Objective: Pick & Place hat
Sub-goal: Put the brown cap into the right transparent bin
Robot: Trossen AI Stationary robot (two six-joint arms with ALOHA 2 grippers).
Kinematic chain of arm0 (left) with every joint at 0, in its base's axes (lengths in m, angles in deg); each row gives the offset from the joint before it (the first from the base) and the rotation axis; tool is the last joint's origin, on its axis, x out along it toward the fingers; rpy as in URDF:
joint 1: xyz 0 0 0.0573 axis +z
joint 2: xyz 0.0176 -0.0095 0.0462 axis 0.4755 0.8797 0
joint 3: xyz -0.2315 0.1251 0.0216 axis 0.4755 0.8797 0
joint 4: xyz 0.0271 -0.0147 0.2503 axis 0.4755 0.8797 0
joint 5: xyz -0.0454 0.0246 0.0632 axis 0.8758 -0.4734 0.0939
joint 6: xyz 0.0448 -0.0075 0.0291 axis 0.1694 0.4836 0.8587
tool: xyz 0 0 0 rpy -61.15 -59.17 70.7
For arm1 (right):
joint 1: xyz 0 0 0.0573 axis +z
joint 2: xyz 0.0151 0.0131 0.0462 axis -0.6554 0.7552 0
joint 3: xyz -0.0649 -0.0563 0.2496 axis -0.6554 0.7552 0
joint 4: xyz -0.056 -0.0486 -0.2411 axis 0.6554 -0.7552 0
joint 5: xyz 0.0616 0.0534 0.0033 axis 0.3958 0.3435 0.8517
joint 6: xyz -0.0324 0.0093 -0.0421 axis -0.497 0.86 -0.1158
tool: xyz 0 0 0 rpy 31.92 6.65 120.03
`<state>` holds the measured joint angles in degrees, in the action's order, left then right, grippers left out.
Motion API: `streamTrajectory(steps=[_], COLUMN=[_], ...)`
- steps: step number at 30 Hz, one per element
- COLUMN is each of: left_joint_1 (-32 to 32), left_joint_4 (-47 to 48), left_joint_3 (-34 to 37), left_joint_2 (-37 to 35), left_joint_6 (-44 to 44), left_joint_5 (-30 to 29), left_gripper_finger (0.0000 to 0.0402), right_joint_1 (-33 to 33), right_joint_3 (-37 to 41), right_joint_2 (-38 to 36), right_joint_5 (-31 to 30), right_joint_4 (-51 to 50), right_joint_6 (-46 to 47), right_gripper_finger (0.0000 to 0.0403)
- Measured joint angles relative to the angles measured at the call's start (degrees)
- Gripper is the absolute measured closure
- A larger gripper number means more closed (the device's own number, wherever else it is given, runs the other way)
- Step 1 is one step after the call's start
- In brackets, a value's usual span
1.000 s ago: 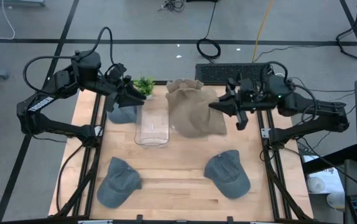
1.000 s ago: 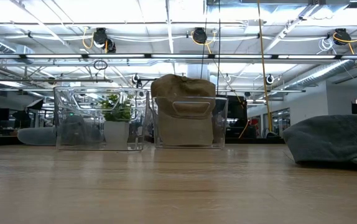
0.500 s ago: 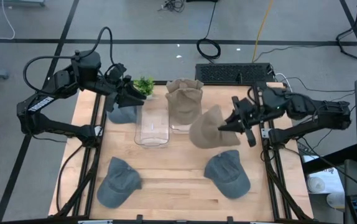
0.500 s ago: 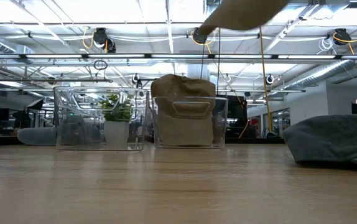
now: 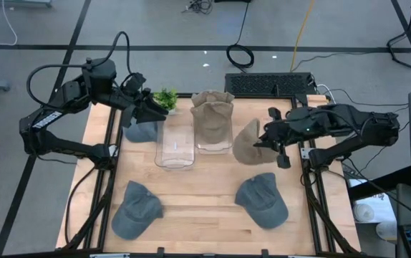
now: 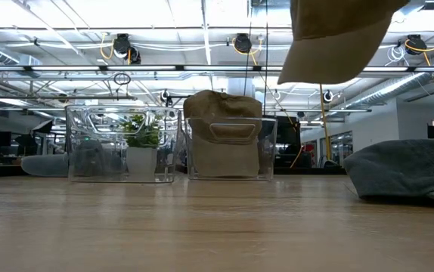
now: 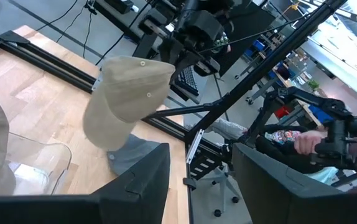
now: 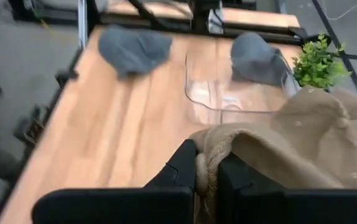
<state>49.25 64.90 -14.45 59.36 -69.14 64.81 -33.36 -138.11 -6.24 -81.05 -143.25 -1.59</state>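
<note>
My right gripper [image 5: 268, 140] is shut on a tan hat [image 5: 246, 141] and holds it in the air right of the clear bins. In the low view this hat [image 6: 336, 36] hangs at the top of the picture. A second tan hat [image 5: 212, 118] sits in the right clear bin [image 5: 213, 147]; the left clear bin [image 5: 175, 153] holds nothing. My left gripper [image 5: 147, 109] is open above a grey hat [image 5: 141, 132] at the table's far left. Two more grey hats [image 5: 135, 210] [image 5: 263, 200] lie near the near edge. My right gripper pinches a bunched edge of the tan hat [image 8: 206, 157] between its two fingers [image 8: 182, 167]. The fingers come at it from the table's right, slanting downward. The hat is lifted clear and hangs below and to the left of the fingers, brim side down.
A small potted plant [image 5: 165, 98] stands at the far edge behind the left bin. A keyboard [image 5: 266, 83] lies beyond the far edge. Bare wood shows in the middle, between the bins and the two near grey hats.
My right gripper has carried the tan hat from high over the right bin toward the table's right and near side and lowered it. The hat has tipped and now hangs down, dropping into the top of the low view. The second tan hat stayed in the bin.
</note>
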Motion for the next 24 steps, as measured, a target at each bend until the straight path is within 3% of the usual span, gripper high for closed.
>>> streamTrajectory(steps=[15, 24], left_joint_1=[0.0, 0.0], left_joint_4=[-0.03, -0.01], left_joint_3=[0.0, 0.0], left_joint_2=[0.0, 0.0], left_joint_6=[-0.16, -0.17], left_joint_5=[0.07, 0.2], left_gripper_finger=[0.0214, 0.022], right_joint_1=[-0.09, -0.09], right_joint_3=[-21.91, -27.26], right_joint_2=[15.57, 19.92], right_joint_5=[-11.25, -16.79], right_joint_4=[-21.35, -23.22], right_joint_6=[-13.67, -17.91], right_gripper_finger=[0.0395, 0.0395])
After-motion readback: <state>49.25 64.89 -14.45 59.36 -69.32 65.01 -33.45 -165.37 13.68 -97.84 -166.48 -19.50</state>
